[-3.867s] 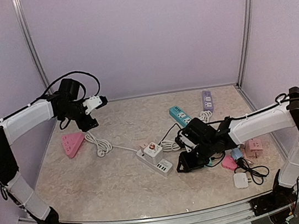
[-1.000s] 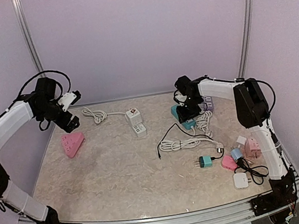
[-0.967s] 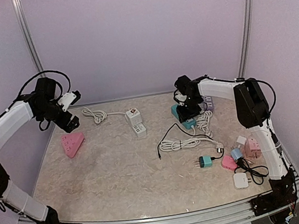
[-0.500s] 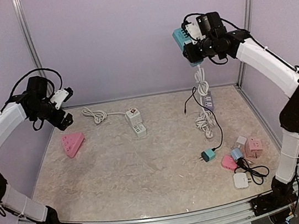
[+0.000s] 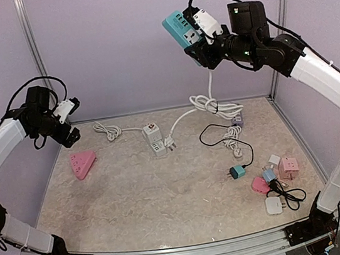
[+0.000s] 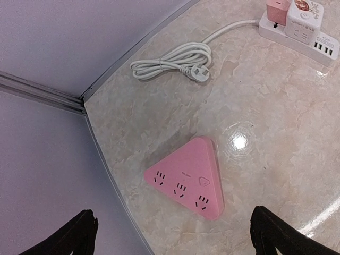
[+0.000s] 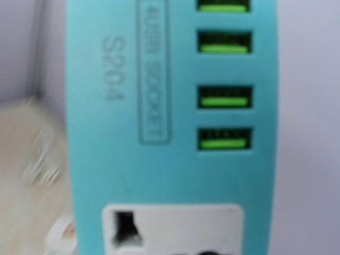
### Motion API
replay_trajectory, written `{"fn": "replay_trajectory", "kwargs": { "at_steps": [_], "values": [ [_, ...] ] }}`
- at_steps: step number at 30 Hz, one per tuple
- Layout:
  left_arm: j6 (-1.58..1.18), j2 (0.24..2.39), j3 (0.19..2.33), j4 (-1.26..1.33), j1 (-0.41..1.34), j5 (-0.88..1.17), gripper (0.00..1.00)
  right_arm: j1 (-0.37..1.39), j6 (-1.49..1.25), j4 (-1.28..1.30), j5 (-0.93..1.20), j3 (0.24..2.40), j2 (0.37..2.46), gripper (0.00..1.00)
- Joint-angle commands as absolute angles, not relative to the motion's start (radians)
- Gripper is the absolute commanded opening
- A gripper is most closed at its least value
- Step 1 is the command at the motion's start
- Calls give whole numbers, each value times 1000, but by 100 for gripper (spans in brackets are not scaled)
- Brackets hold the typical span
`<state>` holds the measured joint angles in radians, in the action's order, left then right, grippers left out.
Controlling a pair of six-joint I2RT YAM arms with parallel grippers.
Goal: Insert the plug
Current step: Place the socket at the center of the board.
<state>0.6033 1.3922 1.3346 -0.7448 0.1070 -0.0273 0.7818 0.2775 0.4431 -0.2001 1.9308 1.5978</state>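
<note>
Marbled beige tabletop (image 5: 135,196), lilac walls (image 5: 114,46), teal power strip (image 5: 179,30) aloft

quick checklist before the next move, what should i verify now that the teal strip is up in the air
1. Right gripper grip on the teal power strip: ok, held high above the table.
2. Left gripper free: ok, open and empty, above the pink triangular socket.
3. Plug on the white cord reachable: ok, it hangs in the air from the teal power strip.
4. Plug inserted: not ok, it sits in nothing yet.
5. White cord clear of the black cable: cannot tell, they overlap in the top view.
</note>
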Motion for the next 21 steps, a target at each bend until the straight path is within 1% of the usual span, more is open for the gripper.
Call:
{"fn": "replay_trajectory", "kwargs": {
  "at_steps": [1,5,8,12,15,17,21],
  "values": [
    [607,1351,1316,-765,76,-7,99,880,401,523,-30,1867,1618,0],
    [605,1335,1302,-762,46,-6,99,969,443,590,22,1769,1668,0],
    [607,1329,1290,-764,34,-6,99,1039,452,655,-31,1741,1757,0],
    [607,1328,1284,-763,26,-6,99,1081,438,741,-60,1796,1876,0],
    [601,1331,1287,-758,24,16,99,1081,465,740,-105,1826,1901,0],
    [599,1330,1287,-757,24,25,99,1078,510,723,-185,1851,1905,0],
    [602,1325,1282,-755,22,19,99,1033,614,741,-280,1974,1936,0]
  ]
}}
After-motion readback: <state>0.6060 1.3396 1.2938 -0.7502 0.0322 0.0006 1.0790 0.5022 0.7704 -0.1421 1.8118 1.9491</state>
